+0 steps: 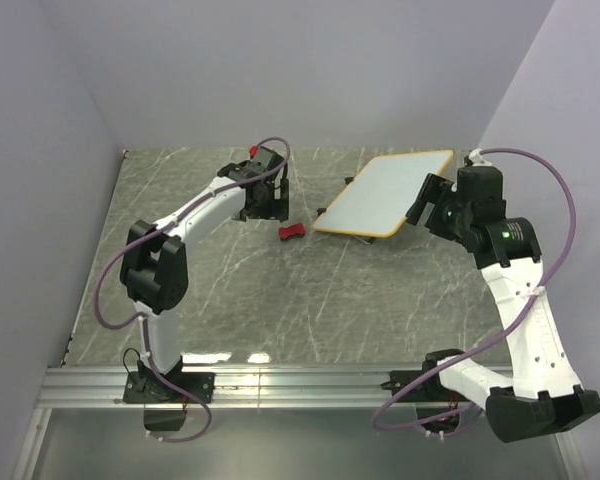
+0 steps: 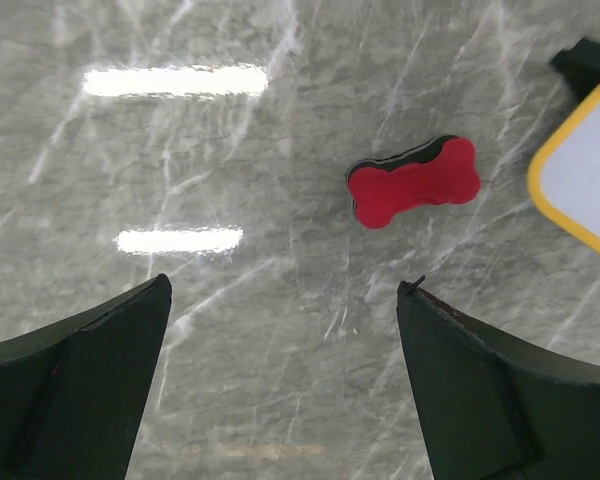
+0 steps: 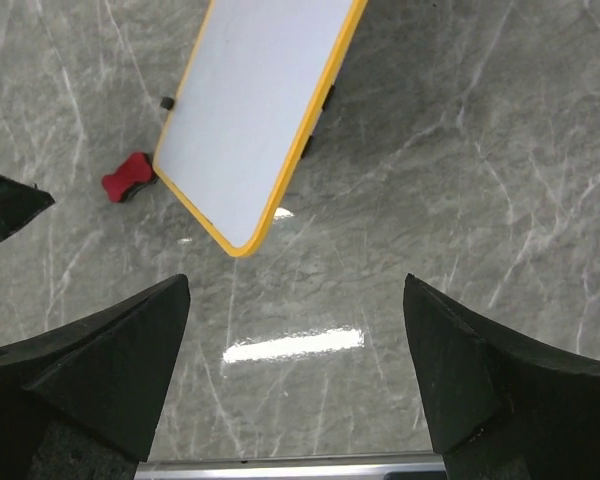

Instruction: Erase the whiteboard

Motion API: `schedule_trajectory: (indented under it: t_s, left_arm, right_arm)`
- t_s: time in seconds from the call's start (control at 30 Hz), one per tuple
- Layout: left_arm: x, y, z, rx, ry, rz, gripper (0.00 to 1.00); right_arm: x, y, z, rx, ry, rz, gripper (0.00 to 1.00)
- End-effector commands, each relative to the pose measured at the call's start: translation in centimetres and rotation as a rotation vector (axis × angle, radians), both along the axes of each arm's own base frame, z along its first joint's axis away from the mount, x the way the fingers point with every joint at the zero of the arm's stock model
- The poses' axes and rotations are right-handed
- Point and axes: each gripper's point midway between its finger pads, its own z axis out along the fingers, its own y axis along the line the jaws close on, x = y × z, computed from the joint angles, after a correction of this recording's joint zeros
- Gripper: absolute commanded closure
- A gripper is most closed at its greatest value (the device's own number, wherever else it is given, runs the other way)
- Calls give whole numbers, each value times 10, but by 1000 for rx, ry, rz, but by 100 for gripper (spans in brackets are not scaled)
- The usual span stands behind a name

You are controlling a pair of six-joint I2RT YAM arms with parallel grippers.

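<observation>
The whiteboard (image 1: 385, 193), white with a yellow-orange rim, lies on the grey marble table at the back right; its surface looks blank. It also shows in the right wrist view (image 3: 255, 110) and its corner in the left wrist view (image 2: 585, 180). The small red bone-shaped eraser (image 1: 292, 232) lies on the table just left of the board, also seen in the left wrist view (image 2: 415, 182) and the right wrist view (image 3: 128, 177). My left gripper (image 2: 285, 300) is open and empty above the table, left of the eraser. My right gripper (image 3: 295, 300) is open and empty, by the board's right edge.
Lilac walls close the table on the left, back and right. A metal rail (image 1: 300, 385) runs along the near edge by the arm bases. Small black clips (image 3: 166, 103) stick out from under the board's edges.
</observation>
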Motion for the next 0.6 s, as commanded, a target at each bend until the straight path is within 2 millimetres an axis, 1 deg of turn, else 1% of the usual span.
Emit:
schedule_trajectory:
  t_s: [0.0,0.03,0.07,0.1,0.13,0.17,0.2,0.23,0.27,0.3,0.33,0.37,0.4,0.43,0.5,0.53,0.57]
  left_arm:
    - [-4,9,84,-95,-186,64,1]
    - [-14,14,99,-137,-215,81,1]
    - [-17,16,107,-174,-226,86,1]
    - [-26,14,113,-214,-218,74,1]
    - [-37,18,123,-233,-234,71,1]
    - [-45,20,127,-246,-232,68,1]
    - [-53,24,121,-250,-220,89,1]
    - [-63,30,138,-282,-264,97,1]
    - [-69,33,143,-295,-275,104,1]
    - [-80,41,154,-311,-310,118,1]
    - [-85,45,160,-321,-330,127,0]
    - [-90,49,166,-329,-349,131,1]
    - [-95,54,169,-331,-361,142,1]
    - [-102,63,182,-343,-406,157,1]
    - [-109,70,188,-346,-430,175,1]
    - [-114,77,195,-346,-456,186,1]
    - [-116,80,197,-345,-464,191,1]
  right_arm:
    - [-7,5,50,45,-139,12,6]
    - [-12,9,68,70,-193,37,6]
    - [-15,12,77,85,-225,47,6]
    - [-17,23,88,127,-263,101,6]
    - [-24,25,94,144,-293,117,6]
    - [-27,29,96,156,-306,138,6]
    - [-33,34,93,167,-305,170,6]
    - [-36,34,90,168,-302,175,6]
    - [-39,34,85,173,-297,175,6]
    - [-47,35,80,180,-298,182,6]
    - [-51,36,78,189,-300,186,6]
    - [-55,36,77,197,-306,191,6]
    - [-64,37,81,209,-336,200,5]
    - [-67,39,76,223,-328,200,5]
    - [-75,38,74,233,-337,203,4]
    - [-77,39,70,235,-329,208,4]
    - [-80,40,66,234,-318,215,4]
